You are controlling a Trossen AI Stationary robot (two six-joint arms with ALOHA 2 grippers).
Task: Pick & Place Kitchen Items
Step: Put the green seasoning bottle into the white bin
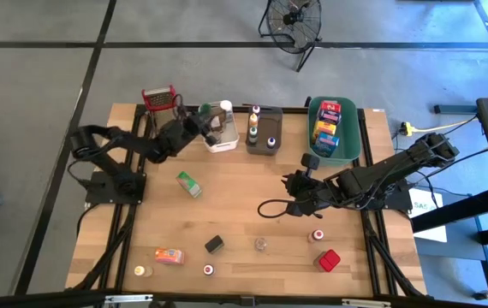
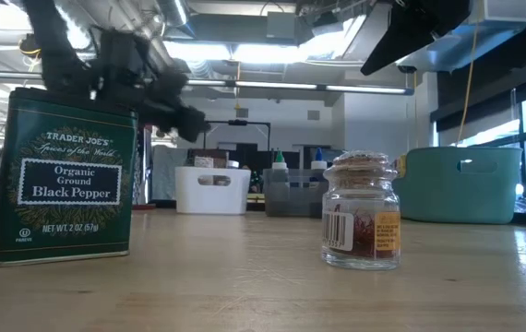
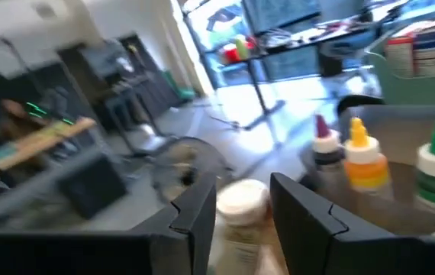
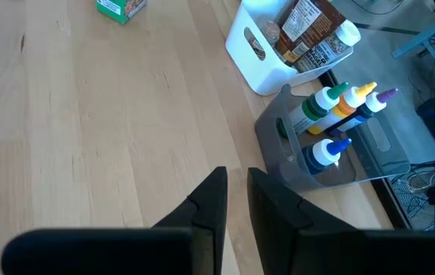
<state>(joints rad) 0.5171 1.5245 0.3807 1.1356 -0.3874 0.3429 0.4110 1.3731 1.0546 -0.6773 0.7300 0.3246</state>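
While my left arm reaches across the far left of the table, I see its left gripper hanging over the white tub, and in the left wrist view its fingers stand a little apart with a white-capped bottle in the gap between them; I cannot tell whether they are touching it. The white tub also holds a brown packet. Just beside it sits the grey tub with several small squeeze bottles standing upright, their caps green, orange, purple and blue. The green tub at the far right holds colourful food boxes.

My right gripper hovers above bare wood near the middle of the table, its fingers drawn nearly together with nothing between them.

Loose on the table I count a green box left of centre, a black pepper tin, a small glass spice jar, an orange box, a red box and a red-capped jar, all well apart and all but the green box along the near side. The red-topped grater stands at the far left corner.
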